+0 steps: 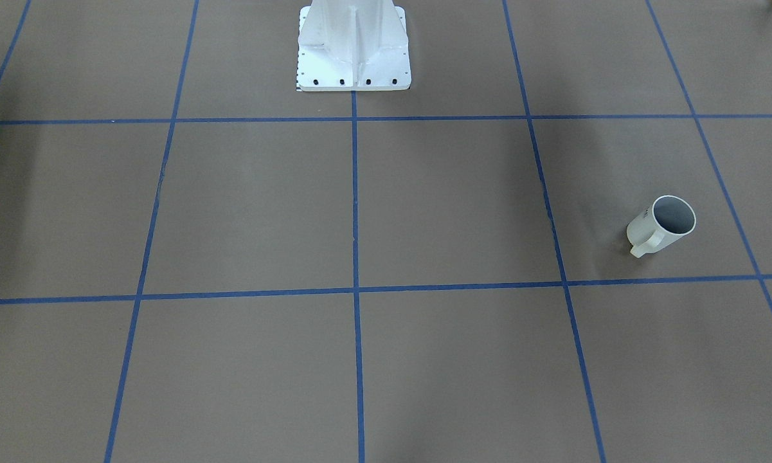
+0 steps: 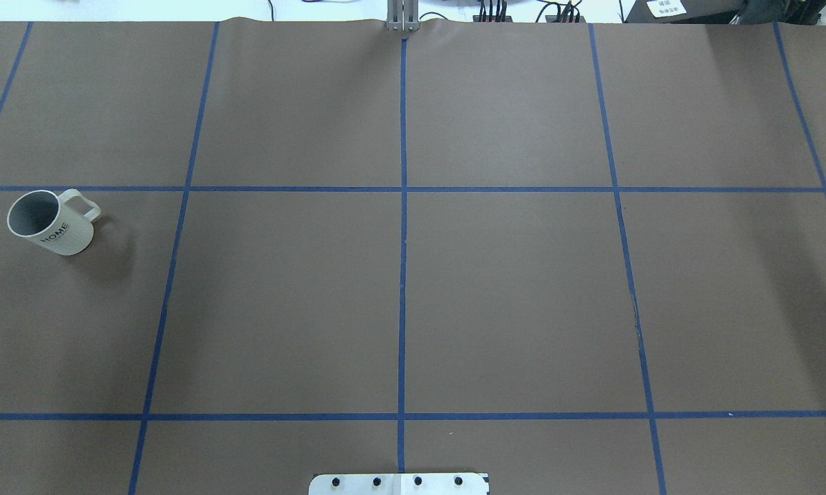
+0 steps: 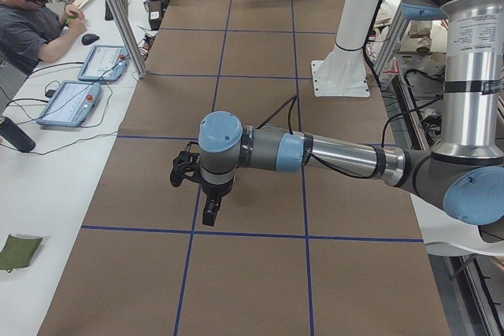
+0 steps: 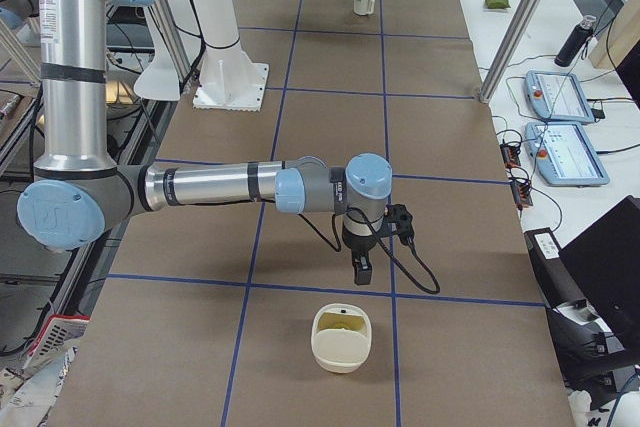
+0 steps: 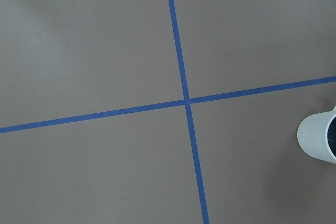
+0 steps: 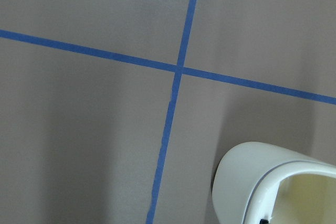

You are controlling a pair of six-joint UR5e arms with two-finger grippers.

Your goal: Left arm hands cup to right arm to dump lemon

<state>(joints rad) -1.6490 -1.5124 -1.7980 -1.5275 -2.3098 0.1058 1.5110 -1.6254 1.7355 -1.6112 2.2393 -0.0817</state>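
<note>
cups: 1, cup (image 2: 60,232) upright | left fingers (image 3: 209,215), right fingers (image 4: 362,269): open/closed cannot tell

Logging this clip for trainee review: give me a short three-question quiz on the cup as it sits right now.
1. True or false: the cup lies on its side.
2. In the overhead view the cup is at the: A) left edge, B) centre, C) right edge.
3. Fill in: the black letters on the cup read ____.
Key: 1 false, it stands upright; 2 A; 3 HOME.
</note>
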